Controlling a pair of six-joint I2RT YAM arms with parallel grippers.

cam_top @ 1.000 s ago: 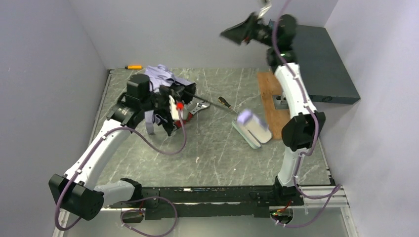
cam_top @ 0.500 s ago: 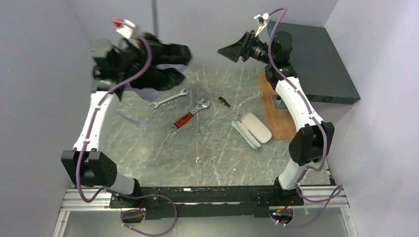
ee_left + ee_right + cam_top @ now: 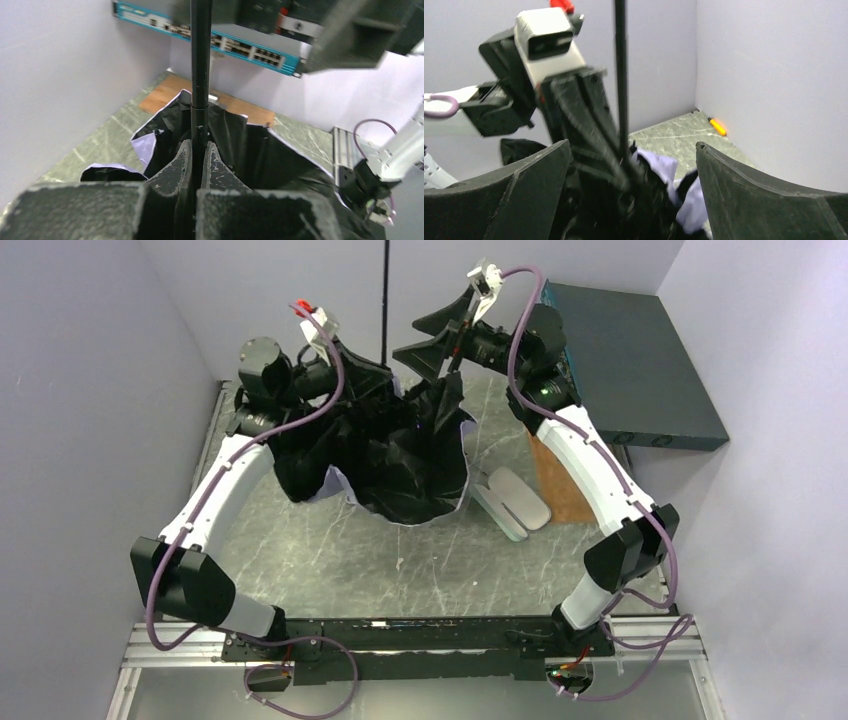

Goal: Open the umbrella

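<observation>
Pinching the umbrella's thin black shaft is the left tool; right tool spread.

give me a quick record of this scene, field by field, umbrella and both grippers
umbrella: partly open, black lining facing up, pale fabric at the edges, canopy slack
shaft: upright, extended, top out of the overhead view
left gripper: shut on the shaft
right gripper: open, fingertips just short of the shaft, not gripping
case: lying on the table, right of the umbrella
task: not yet done, canopy not fully spread
</observation>
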